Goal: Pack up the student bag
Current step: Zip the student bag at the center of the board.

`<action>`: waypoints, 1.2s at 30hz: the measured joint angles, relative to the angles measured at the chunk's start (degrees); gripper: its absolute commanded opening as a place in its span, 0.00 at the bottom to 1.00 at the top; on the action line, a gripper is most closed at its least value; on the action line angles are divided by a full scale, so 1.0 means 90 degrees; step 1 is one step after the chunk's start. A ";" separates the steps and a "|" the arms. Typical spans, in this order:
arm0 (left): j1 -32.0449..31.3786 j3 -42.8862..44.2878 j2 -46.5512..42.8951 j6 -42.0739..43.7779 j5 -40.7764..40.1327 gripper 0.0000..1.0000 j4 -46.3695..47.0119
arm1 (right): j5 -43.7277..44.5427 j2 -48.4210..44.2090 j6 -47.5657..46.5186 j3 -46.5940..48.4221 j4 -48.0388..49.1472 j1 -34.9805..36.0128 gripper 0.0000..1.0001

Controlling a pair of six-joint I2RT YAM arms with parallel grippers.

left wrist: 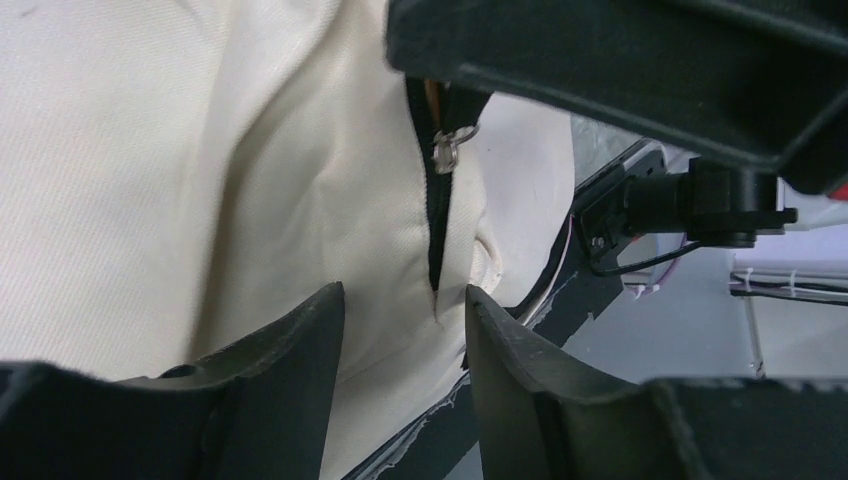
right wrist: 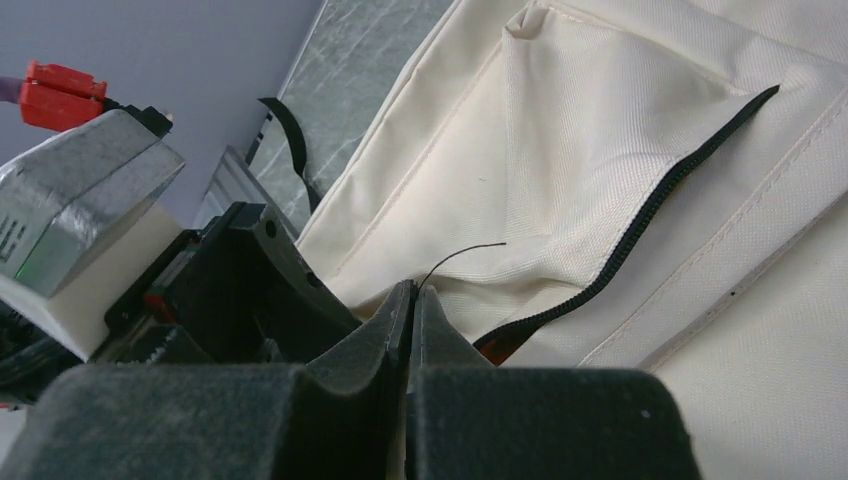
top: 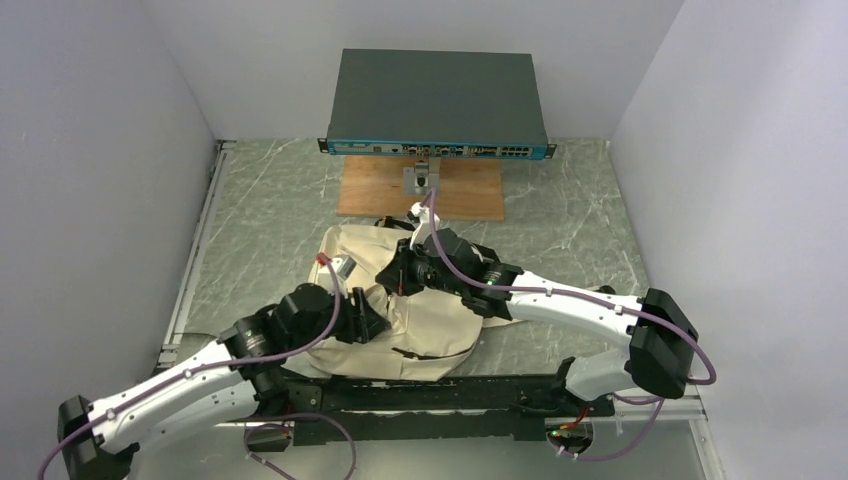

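Observation:
The student bag [top: 420,315] is a beige canvas backpack lying flat at the middle of the table. My right gripper [top: 402,272] is over its upper middle; in the right wrist view [right wrist: 412,290] it is shut, with a thin black thread and a sliver of cream fabric between the tips, beside an open black zipper [right wrist: 640,235]. My left gripper [top: 375,325] is over the bag's left part. In the left wrist view [left wrist: 405,300] it is open and empty above the fabric, just below a black zipper with a metal pull [left wrist: 445,150].
A dark grey network switch [top: 435,100] stands at the back on a wooden board [top: 370,190]. A black rail [top: 430,395] runs along the near edge. The left arm's silver camera module with a red connector [right wrist: 60,90] is close beside the right gripper.

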 measured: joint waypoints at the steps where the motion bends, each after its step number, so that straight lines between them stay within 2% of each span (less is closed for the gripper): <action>1: -0.0039 0.0182 0.0282 0.0070 -0.0017 0.52 -0.0049 | 0.0012 0.0000 0.0022 0.0000 0.0002 0.0002 0.00; 3: -0.0102 0.0391 0.0593 0.0172 -0.0039 0.53 -0.0080 | 0.0078 -0.0002 0.0036 0.0000 0.0000 0.0017 0.00; 6: -0.0216 0.0454 0.0848 0.0284 -0.0155 0.42 -0.0041 | 0.0257 -0.0015 0.0032 0.0000 -0.0032 0.0061 0.00; 9: -0.0277 0.0427 0.1103 0.0194 -0.0376 0.35 -0.0017 | 0.0590 -0.0032 -0.0022 0.0012 -0.0206 0.0073 0.00; 12: -0.0342 -0.0041 0.1149 -0.0007 -0.0471 0.30 0.0556 | 0.0682 0.0034 -0.0165 0.0155 -0.0522 -0.0134 0.00; 16: -0.0522 -0.0775 0.0894 -0.0284 -0.0731 0.27 0.1338 | 0.0823 0.0423 -0.0546 0.0610 -0.0750 -0.0612 0.00; 21: -0.1032 -0.1010 0.0216 -0.0163 -0.1178 0.25 0.1124 | 0.1005 0.0721 -0.1144 0.1098 -0.0590 -0.0874 0.00; 29: -0.1219 -0.1540 -0.0889 -0.0357 -0.1409 0.26 0.0665 | 0.1209 0.1753 -0.3368 0.1127 0.1073 -0.1008 0.00; 30: -0.1226 -0.1540 -0.0954 -0.0401 -0.1418 0.26 0.0576 | 0.1222 0.1868 -0.3592 0.1127 0.1185 -0.1027 0.00; 32: -0.1251 -0.1537 -0.1030 -0.0466 -0.1438 0.34 0.0452 | 0.1302 0.2055 -0.4131 0.1127 0.1460 -0.1030 0.00; 36: -0.1319 -0.1462 -0.1071 -0.0401 -0.1222 0.64 0.0199 | 0.1326 0.2064 -0.4716 0.1127 0.1693 -0.0984 0.00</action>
